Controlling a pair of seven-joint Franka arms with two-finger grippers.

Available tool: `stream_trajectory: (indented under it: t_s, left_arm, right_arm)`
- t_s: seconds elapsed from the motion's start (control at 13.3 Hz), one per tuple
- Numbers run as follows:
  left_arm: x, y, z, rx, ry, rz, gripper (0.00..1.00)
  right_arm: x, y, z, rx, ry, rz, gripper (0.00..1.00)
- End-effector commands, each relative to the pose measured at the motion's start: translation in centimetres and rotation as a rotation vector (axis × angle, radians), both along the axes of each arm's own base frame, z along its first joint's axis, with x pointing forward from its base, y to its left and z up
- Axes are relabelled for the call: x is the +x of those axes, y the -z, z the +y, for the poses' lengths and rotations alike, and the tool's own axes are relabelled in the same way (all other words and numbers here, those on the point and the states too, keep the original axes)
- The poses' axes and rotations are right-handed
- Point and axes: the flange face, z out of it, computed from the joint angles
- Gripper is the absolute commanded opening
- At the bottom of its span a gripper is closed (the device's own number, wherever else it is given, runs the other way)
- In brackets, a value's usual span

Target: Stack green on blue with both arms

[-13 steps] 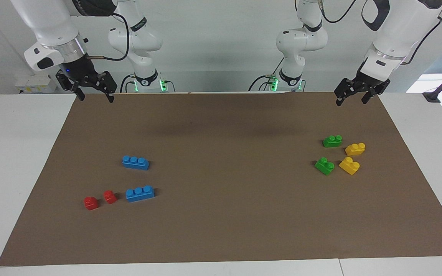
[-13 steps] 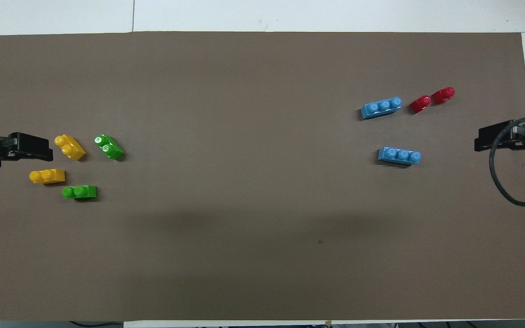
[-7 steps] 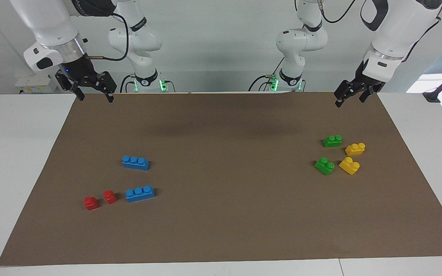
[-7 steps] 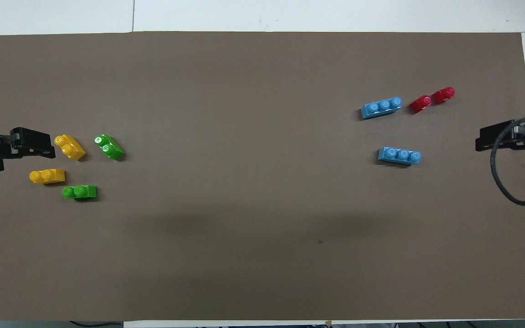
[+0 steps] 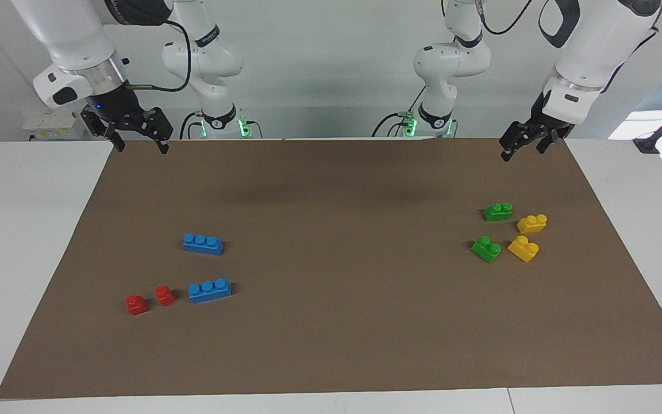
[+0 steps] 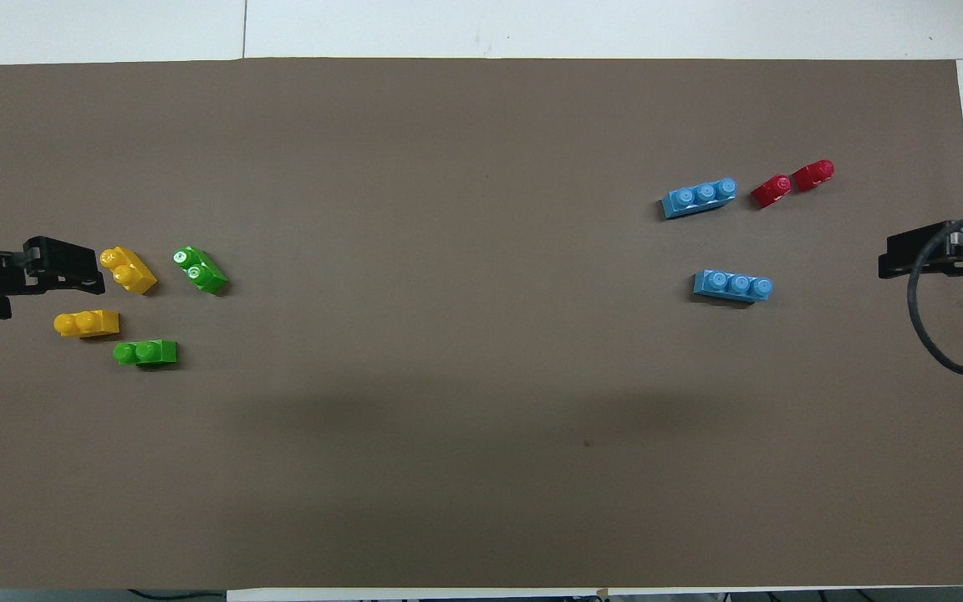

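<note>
On the brown mat (image 6: 448, 376), one green brick (image 6: 201, 270) lies just beside a yellow brick (image 6: 128, 270); two blue bricks (image 6: 732, 286) and two red bricks (image 6: 792, 181) lie well apart from that yellow brick, toward the right arm's end.

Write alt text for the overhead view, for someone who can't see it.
Toy bricks lie in two groups on a brown mat: two green bricks and two yellow bricks toward the left arm's end, two blue bricks and two red bricks toward the right arm's. The open left gripper and right gripper hold nothing.
</note>
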Motion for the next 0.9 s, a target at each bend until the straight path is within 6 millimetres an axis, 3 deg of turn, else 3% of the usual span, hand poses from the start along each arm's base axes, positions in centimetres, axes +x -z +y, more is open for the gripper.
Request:
stream_trajectory:
  t_s: [0.0, 0.45, 0.83]
  left_arm:
    - [-1.5, 1.7, 0.1, -0.010, -0.124, -0.032, 1.00]
    - [-0.4, 8.1, -0.1, -0.016, -0.377, -0.064, 1.00]
    - [3.4, 16.1, -1.7, -0.019, -0.574, -0.026, 1.00]
  right_arm:
    - [-0.9, 0.0, -1.0, 0.001, -0.001, 0.000, 1.00]
    - [-0.7, -0.2, -1.5, 0.001, 0.019, -0.009, 1.00]
    - [-0.6, -0.1, -1.1, -0.001, 0.023, -0.020, 1.00]
